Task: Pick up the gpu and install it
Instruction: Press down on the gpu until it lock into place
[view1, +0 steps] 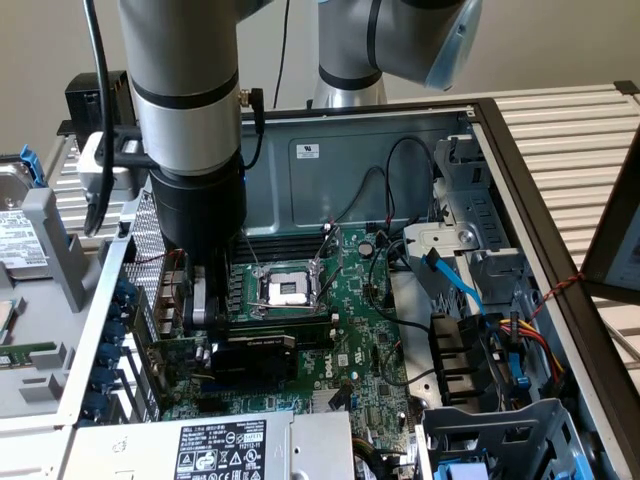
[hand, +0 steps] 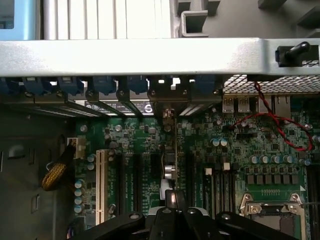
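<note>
Landmark: the motherboard (view1: 340, 330), green, lay flat in the open case (view1: 400, 150).
Gpu: the gpu (view1: 255, 352) stood on edge on the motherboard, on the side of the CPU socket (view1: 285, 290) nearer the exterior camera, its black shroud facing that camera. In the wrist view the gpu (hand: 169, 165) ran as a thin edge-on card from the gripper toward the case's rear slot brackets (hand: 105, 87).
Gripper: the gripper (view1: 205, 300) hung low over the motherboard at the gpu's end toward the exterior view's left, next to the perforated rear wall (view1: 145, 250).
Gripper to gpu: directly above that end, touching or nearly so; contact could not be made out.
Jaws: whether they were spread or pinching the card could not be told.
Socket: bare, its metal frame closed, between the gpu and the case's far wall.
Cables: black leads and a blue cable (view1: 455, 280) lay past the motherboard toward the exterior view's right.
</note>
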